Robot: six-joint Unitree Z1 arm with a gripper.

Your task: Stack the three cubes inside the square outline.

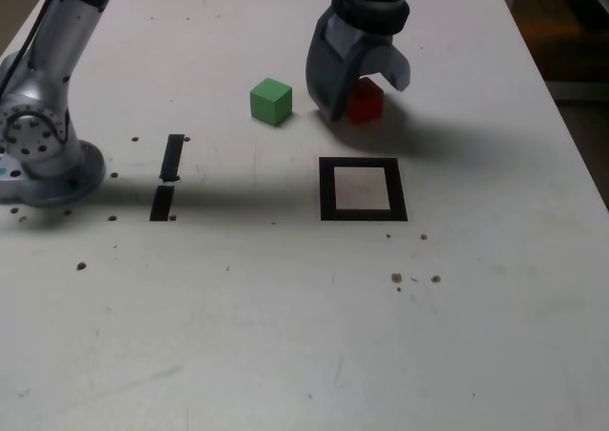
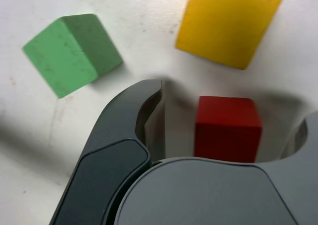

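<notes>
The dark grey plastic gripper (image 1: 360, 96) stands in the upper middle of the exterior view, lowered over the small solid red cube (image 1: 365, 101), which sits on the white bench (image 1: 285, 336). Its jaws stand apart, one on each side of the red cube; in the wrist view the red cube (image 2: 227, 128) lies in the gap with bench showing between it and the nearer jaw, so it is not clamped. The small solid green cube (image 1: 271, 101) rests on the bench toward the exterior view's left of the gripper, apart from it. The small solid yellow cube (image 2: 229, 22) shows only in the wrist view, beyond the red cube and apart from it; in the exterior view the gripper hides it. The thick black tape square outline with a white centre (image 1: 363, 188) lies in the middle of the exterior view, below the gripper, with no cube inside it. Two short black tape strips (image 1: 167, 176) lie at centre left. The silver arm base (image 1: 43, 146) sits at the left edge.
</notes>
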